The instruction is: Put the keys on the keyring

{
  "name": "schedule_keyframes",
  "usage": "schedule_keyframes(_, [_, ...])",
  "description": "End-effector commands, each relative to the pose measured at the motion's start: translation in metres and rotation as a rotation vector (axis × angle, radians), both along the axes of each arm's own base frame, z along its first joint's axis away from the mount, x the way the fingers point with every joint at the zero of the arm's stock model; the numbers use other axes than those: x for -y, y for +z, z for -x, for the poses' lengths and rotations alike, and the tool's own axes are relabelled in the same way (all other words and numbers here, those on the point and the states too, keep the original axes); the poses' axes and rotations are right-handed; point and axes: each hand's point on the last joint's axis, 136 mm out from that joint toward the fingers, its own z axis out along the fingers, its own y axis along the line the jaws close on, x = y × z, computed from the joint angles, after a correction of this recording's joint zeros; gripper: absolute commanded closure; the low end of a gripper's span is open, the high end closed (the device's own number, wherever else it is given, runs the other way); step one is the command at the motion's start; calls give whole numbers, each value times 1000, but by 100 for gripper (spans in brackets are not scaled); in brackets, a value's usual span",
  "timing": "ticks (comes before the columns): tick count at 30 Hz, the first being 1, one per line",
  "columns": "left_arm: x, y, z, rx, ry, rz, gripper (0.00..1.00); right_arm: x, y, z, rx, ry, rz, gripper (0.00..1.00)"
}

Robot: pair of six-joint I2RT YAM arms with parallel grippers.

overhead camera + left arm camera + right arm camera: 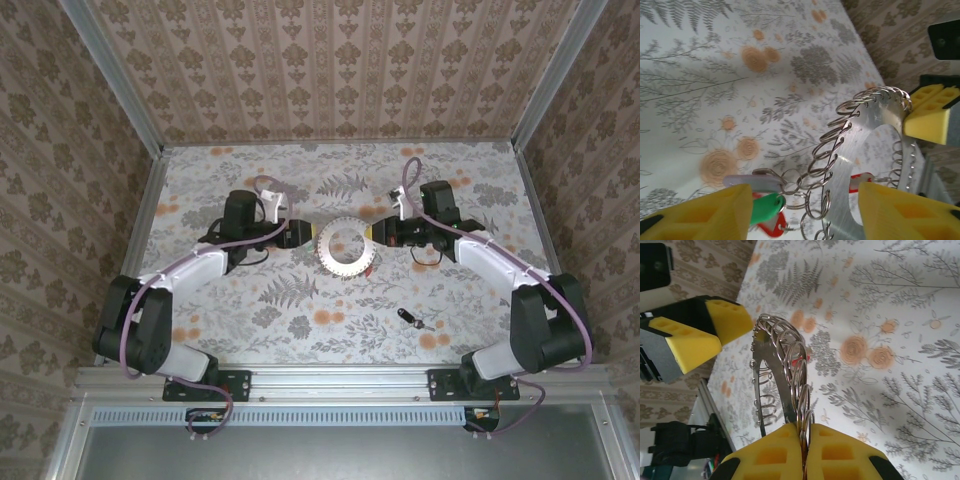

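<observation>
At centre frame from above, between both arms: keyring (pixel 345 248) | right tool (pixel 804 442): pads pinched shut on the keyring's rim | left tool (pixel 802 200): fingers spread wide, keyring between them, green key (pixel 765 207) beside the lower-left finger | dark key (pixel 410 320): loose on the surface (pixel 250 170), lower right of the keyring

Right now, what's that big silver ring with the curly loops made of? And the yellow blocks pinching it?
The flat round silver keyring looks like metal: smooth, grey, glinting. The thin wire loops on its rim look like polished steel, bright and mirror-like. The yellow pads of the right gripper look like matte foam or soft rubber, with moulded square hollows; I cannot tell which.
</observation>
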Motion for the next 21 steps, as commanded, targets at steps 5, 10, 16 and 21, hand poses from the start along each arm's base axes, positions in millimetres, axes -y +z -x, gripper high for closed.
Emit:
schedule_keyframes(5, [18,32,0,-7,-90,126,39,-10,57,-5,88,37,-127,100])
schedule_keyframes(10, [27,36,0,-13,-124,145,39,-14,70,-7,104,47,-171,100])
schedule_keyframes(16, [33,51,0,16,-156,168,49,-15,75,-7,114,52,-174,100])
schedule_keyframes(21, [36,74,0,53,-182,204,73,-15,88,-3,169,71,-188,100])
